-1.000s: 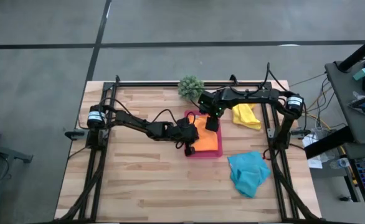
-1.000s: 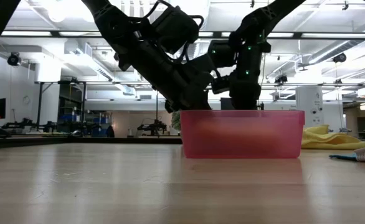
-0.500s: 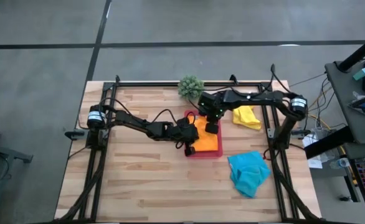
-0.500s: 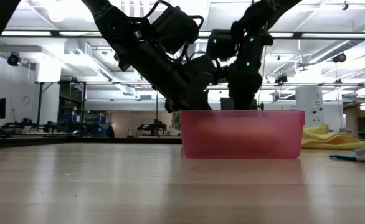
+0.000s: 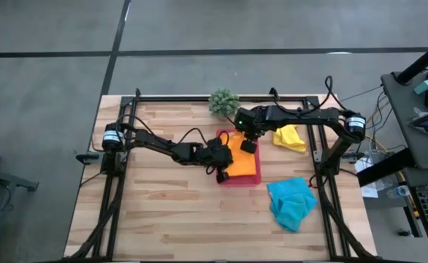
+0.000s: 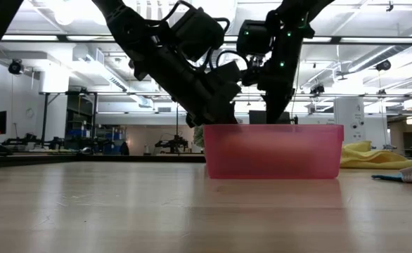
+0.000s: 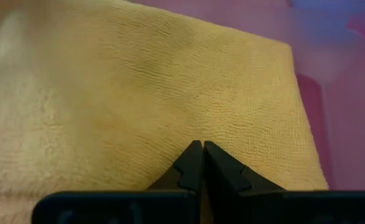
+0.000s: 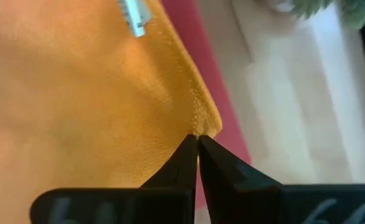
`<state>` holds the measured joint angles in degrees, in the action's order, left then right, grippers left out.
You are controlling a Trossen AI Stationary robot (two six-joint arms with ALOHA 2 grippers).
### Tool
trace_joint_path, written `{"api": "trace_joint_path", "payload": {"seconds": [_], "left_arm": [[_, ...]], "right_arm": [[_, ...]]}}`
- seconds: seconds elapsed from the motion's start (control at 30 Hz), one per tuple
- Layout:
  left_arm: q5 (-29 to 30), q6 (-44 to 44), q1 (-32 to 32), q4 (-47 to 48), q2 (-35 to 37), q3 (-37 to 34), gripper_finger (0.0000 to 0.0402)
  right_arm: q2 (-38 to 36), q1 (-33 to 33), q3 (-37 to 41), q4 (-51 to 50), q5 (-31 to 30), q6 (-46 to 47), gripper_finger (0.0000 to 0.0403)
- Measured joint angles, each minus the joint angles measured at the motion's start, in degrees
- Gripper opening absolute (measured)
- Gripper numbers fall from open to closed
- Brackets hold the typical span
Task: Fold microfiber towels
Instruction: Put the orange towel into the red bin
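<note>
No readable txt, labels or nos anywhere

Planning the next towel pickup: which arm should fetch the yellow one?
Probably right. The right gripper sits at the tray's back edge, close to the yellow towel. The left gripper is at the tray's far side, with the tray between.
</note>
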<state>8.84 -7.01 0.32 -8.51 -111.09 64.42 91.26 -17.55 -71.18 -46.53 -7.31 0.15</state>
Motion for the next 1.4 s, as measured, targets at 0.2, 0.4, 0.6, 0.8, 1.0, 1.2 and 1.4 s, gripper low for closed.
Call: {"api": "trace_joint_path", "payload": {"seconds": [0.2, 0.4, 0.6, 0.8, 1.0, 1.2, 1.4], "left_arm": [[0.02, 0.00, 0.00, 0.02, 0.00, 0.00, 0.0001], [-0.02, 0.00, 0.00, 0.31, 0.39, -0.02, 0.0001], [-0.24, 0.40, -0.04, 1.99, 5.55, -0.14, 0.0001], [-0.15, 2.59, 0.00, 5.02, 11.07, -0.90, 0.0001], [2.98, 7.16, 1.70, 5.00, 12.73, -1.07, 0.0001], [3.51, 7.43, 4.59, 4.56, 10.17, -1.20, 0.0001], [3.45, 7.43, 5.68, 4.70, 7.80, -1.11, 0.0001]], "right_arm": [[3.64, 0.27, 0.25, 1.98, 0.28, 1.09, 0.0008], [4.89, 0.19, 0.31, 1.87, 0.13, 1.93, 0.0009], [3.52, 0.17, 0.30, 1.08, -0.11, 3.01, 0.0009], [3.13, 0.17, 0.29, 0.32, 0.12, 4.23, 0.0039], [2.12, 0.17, -0.50, -1.06, -0.06, 5.11, 0.0095], [-0.87, 1.81, -0.38, -0.62, 5.88, 6.77, 0.0103], [-1.44, 8.02, 1.89, 7.52, 7.30, 7.76, 0.0063]]}}
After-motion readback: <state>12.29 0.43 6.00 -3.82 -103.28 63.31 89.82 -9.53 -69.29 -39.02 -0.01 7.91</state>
